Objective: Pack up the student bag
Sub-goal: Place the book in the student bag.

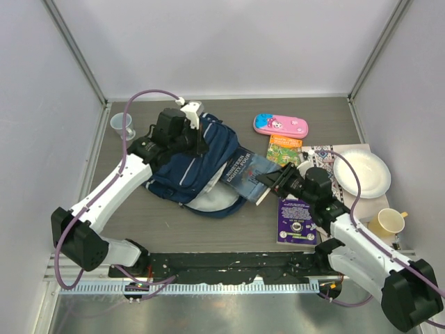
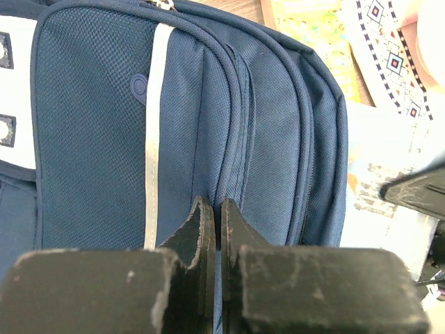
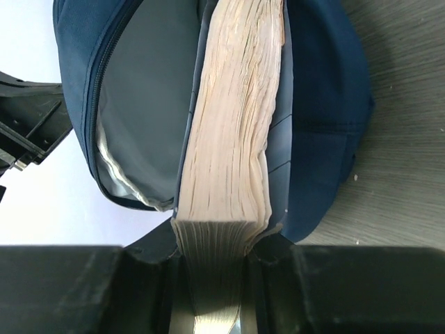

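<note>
- Left gripper [image 1: 197,141] is clamped tight, its fingers [image 2: 201,226] pressed together on a thin fold of navy fabric at the top of the student bag [image 1: 184,174].
- In the left wrist view, the bag's mesh panel [image 2: 90,125] and white stripe fill the frame, with zip seams running up and away from the closed jaws.
- Right gripper [image 1: 273,178] is grasping the blue book [image 1: 243,170] by its near end. The jaws sit either side of the page block [image 3: 233,139].
- The book's far end is inside the open mouth of the bag. The wrist view shows it sliding between the pale grey lining [image 3: 146,111] and the navy wall [image 3: 320,104].
- The student bag lies on its side on the desk [image 1: 208,236], left of centre and nearer the far edge, with its mouth facing right.
- A clear cup [image 1: 122,125] stands at the far left corner, just beyond the left arm.
- A pink pencil case [image 1: 280,125] sits by the far edge, with a green book [image 1: 285,147] just in front of it.
- A white plate [image 1: 361,174] rests on a patterned placemat [image 1: 327,154] toward the right edge.
- A purple book [image 1: 297,219] lies flat under the right arm, and a yellow cup [image 1: 387,223] stands near the right edge.
</note>
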Controlling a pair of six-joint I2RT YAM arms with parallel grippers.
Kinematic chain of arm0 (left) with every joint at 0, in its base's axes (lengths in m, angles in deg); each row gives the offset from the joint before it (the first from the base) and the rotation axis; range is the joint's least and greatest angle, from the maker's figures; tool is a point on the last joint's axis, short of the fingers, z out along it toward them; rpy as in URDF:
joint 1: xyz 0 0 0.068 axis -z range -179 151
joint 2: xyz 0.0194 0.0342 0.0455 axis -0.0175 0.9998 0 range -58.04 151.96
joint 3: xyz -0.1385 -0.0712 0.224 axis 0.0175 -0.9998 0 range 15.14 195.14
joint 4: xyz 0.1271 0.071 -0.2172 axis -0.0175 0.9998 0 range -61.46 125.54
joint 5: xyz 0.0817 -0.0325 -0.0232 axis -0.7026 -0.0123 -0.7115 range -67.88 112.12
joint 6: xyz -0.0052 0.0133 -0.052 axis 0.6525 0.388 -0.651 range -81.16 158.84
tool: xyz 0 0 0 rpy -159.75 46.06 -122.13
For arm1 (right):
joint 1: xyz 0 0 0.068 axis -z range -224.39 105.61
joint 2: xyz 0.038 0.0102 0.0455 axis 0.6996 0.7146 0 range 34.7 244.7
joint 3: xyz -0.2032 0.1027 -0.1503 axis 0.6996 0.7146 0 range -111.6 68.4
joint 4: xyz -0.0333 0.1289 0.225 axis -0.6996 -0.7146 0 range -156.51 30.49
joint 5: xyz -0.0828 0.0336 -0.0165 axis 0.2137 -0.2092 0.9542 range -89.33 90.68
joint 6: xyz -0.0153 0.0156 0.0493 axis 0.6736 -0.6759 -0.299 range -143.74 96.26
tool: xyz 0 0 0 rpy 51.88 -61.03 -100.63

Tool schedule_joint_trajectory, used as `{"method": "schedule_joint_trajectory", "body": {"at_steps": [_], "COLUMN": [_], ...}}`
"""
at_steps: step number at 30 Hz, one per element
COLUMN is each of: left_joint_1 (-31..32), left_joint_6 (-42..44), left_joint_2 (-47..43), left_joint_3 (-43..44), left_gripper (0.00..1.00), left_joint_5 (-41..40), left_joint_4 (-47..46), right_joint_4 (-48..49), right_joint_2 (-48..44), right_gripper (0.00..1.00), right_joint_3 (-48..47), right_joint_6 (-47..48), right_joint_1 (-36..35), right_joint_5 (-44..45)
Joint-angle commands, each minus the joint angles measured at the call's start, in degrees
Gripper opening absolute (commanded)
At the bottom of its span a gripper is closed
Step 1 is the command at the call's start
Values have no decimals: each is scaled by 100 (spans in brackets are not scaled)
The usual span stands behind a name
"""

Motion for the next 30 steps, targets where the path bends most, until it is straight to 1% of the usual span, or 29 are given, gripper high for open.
{"method": "schedule_joint_trajectory", "body": {"at_steps": [1, 3, 6, 9, 10, 12, 15, 16, 18, 21, 25, 26, 27, 29, 30], "left_joint_1": [22, 22, 22, 22, 22, 22, 22, 22, 22, 22, 13, -4, -13, -66, -92], "left_joint_6": [-141, -141, -53, -9, 17, 44, 79, 88, 140, 184, 184, 202, 202, 176, 158], "left_joint_2": [-270, -270, -235, -191, -191, -173, -164, -155, -164, -164, -260, -296, -313, -375, -384], "left_joint_3": [115, 88, 36, 79, 88, 132, 150, 159, 176, 185, 194, 194, 203, 203, 194], "left_gripper": [0, 0, 0, 0, 0, 0, 0, 0, 0, 0, 0, 0, 0, 0, 0], "left_joint_5": [440, 598, 844, 1054, 1108, 1187, 1345, 1441, 1468, 1688, 1951, 2030, 2153, 2242, 2303], "left_joint_4": [-1018, -1062, -1202, -1220, -1220, -1203, -1203, -1185, -1168, -1150, -1264, -1290, -1334, -1396, -1440], "right_joint_4": [1614, 1658, 2141, 2834, 3228, 3459, 3845, 4178, 4330, 4366, 4515, 4489, 4480, 4734, 4900], "right_joint_2": [238, 484, 801, 1293, 1529, 1758, 2163, 2268, 2541, 2892, 3367, 3446, 3612, 3859, 4139], "right_gripper": [1, 1, 1, 1, 1, 1, 1, 1, 1, 1, 1, 1, 1, 1, 1], "right_joint_3": [-273, -397, -441, -458, -476, -598, -810, -836, -994, -1231, -1416, -1503, -1539, -1644, -1671], "right_joint_6": [2, 109, 48, -145, -181, -146, -189, -216, -251, -129, -234, -234, -243, -164, -155], "right_joint_1": [-96, -281, -510, -737, -808, -975, -1081, -1107, -1125, -1239, -1476, -1651, -1757, -2037, -2109], "right_joint_5": [-108, 49, 129, 103, 120, 155, 226, 252, 313, 664, 1332, 1733, 1938, 2499, 2580]}}
